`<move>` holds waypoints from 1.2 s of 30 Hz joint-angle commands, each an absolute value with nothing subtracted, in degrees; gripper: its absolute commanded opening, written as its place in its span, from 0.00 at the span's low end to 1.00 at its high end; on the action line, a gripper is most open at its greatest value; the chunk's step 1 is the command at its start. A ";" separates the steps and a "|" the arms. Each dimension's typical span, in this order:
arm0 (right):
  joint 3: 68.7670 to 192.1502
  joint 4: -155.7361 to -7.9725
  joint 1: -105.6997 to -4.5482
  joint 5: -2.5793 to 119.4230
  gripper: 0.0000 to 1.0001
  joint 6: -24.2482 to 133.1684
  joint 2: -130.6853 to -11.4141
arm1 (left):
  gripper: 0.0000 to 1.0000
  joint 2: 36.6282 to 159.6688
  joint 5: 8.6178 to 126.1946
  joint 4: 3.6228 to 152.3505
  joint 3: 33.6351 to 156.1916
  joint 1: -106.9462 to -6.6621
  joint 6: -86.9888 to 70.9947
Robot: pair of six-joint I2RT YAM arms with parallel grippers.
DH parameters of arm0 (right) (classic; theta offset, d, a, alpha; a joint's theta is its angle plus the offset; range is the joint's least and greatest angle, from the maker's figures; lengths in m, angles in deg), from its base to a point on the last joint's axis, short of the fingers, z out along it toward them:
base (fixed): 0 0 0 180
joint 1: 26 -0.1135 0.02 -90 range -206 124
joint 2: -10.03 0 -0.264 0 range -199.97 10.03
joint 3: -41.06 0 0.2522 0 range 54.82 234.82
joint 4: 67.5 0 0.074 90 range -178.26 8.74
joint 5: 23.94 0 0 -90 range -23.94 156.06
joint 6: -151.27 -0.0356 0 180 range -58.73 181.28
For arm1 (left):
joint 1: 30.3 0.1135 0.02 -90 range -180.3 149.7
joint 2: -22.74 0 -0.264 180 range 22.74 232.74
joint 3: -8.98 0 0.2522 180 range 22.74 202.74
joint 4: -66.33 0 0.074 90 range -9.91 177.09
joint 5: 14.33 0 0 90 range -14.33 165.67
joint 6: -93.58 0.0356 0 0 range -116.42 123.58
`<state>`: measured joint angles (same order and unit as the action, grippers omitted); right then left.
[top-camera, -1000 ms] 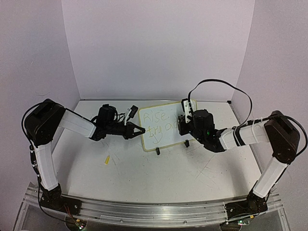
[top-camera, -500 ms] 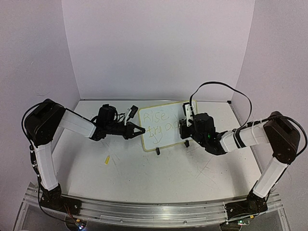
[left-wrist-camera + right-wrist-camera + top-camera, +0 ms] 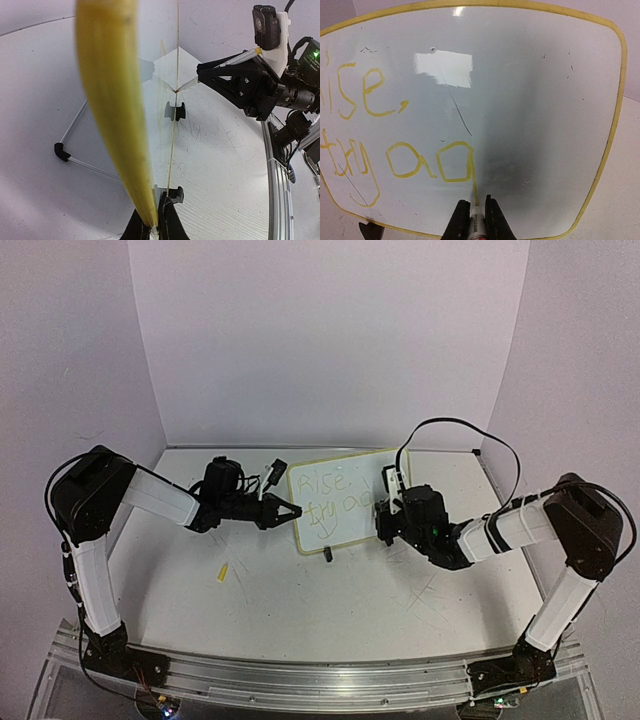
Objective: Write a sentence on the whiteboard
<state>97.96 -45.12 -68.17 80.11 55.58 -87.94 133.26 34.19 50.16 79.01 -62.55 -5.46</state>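
Note:
The whiteboard stands upright on black clip feet at the table's middle back, with yellow writing "Rise, try ag". My left gripper is shut on its left yellow rim, seen edge-on in the left wrist view with that gripper at the bottom. My right gripper is shut on a yellow marker. In the right wrist view this gripper holds the tip against the board face, at the foot of the "g" stroke. The marker also shows in the left wrist view.
A small yellow scrap lies on the table in front of the left arm. A thin white rod with a black elbow lies behind the board. Purple walls enclose the back and sides. The right arm's cable loops above it.
My right gripper has moved down the board face toward the near side, drawing the tail of the "g" downward. The left gripper and the board have stayed still.

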 commanded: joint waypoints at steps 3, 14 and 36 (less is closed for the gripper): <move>98.59 -44.08 -69.43 79.49 0.00 53.98 -91.25 | 0.00 135.07 42.43 55.48 79.75 -61.58 -0.43; 102.97 -44.05 -71.27 78.29 0.00 53.81 -85.13 | 0.00 134.76 42.76 55.48 79.42 -61.64 -0.37; 99.11 -42.36 -64.32 74.73 0.00 58.65 -81.85 | 0.00 134.80 43.90 57.36 79.85 -61.59 1.59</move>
<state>97.63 -45.64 -64.50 73.78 58.23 -80.43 133.26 34.19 50.29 79.09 -62.62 -4.33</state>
